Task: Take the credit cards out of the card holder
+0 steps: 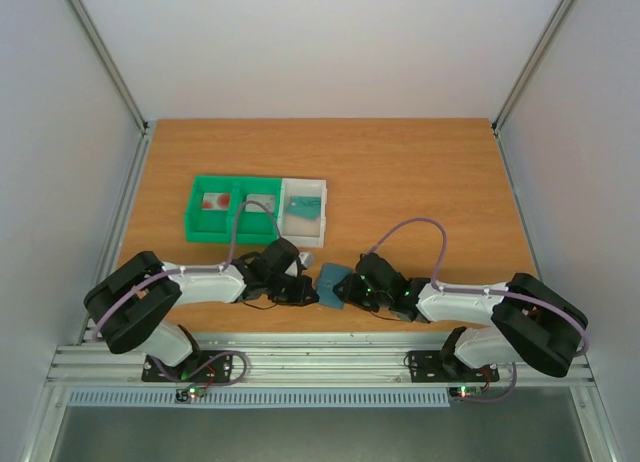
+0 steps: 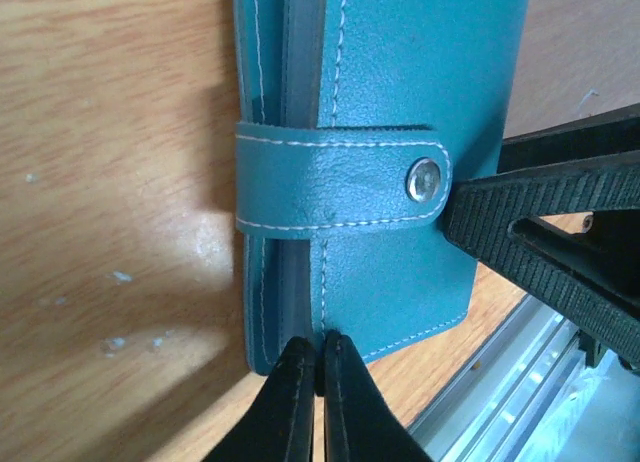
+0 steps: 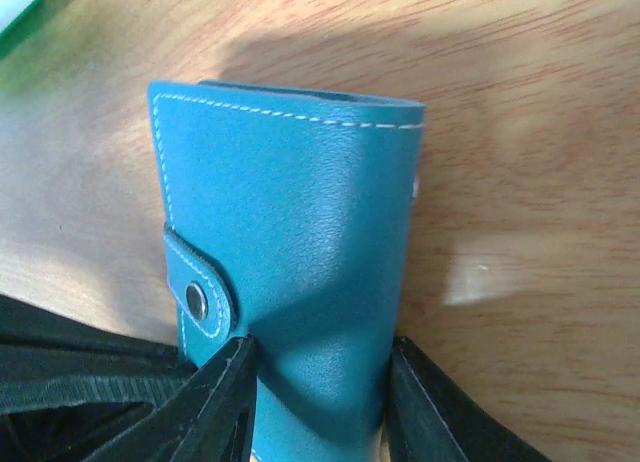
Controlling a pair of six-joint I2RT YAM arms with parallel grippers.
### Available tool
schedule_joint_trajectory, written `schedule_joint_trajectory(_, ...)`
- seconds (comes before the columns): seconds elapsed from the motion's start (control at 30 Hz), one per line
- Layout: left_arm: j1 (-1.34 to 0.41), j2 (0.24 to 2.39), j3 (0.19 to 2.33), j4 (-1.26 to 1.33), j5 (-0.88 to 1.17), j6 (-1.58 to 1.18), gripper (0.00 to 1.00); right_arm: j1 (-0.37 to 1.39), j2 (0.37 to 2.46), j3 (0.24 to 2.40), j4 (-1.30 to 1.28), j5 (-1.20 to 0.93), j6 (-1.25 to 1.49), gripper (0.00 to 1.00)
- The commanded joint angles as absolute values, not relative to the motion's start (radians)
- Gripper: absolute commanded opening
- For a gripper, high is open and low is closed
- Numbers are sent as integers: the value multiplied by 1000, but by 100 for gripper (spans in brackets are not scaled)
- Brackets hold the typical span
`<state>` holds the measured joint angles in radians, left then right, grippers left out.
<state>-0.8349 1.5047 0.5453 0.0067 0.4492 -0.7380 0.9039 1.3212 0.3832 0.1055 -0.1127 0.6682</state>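
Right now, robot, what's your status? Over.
Left gripper shut at edge of card holder. Right gripper closing on its sides. Strap snapped shut, in the way.

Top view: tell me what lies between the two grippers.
The card holder, strap snapped shut, lies between them. The right wrist view shows the right gripper closing on its sides; the left wrist view shows the left gripper closed at its edge.

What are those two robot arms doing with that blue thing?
They are both working on a teal leather folding card holder. The right arm's fingers are closing on it from both sides. The left arm's fingers are closed together at one of its edges. Its snap strap is fastened, so no card is coming out of it yet.
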Motion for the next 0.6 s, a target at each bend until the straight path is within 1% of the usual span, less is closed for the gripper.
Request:
schedule_joint_trajectory(0.0,-876,1535,561,31,431,-752,0,893,1315,340,165,-150,686,35)
schedule_joint_trajectory(0.17,-890,1538,538,61,424,-784,1,891,1265,313,183,-158,684,24)
schedule_joint_trajectory(0.3,-891,1532,536,59,413,-799,1,891,1241,311,187,-186,670,10)
schedule_joint_trajectory(0.4,-890,1491,531,54,390,-818,1,891,1221,315,181,-206,656,3)
schedule_joint_trajectory(0.5,-891,1419,531,25,377,-840,8,891,1196,332,143,-222,641,1)
schedule_joint_trajectory(0.53,-890,1388,535,11,375,-845,12,891,1190,340,128,-228,631,1)
schedule_joint_trajectory(0.57,-890,1355,542,-11,370,-851,19,891,1185,351,101,-234,622,1)
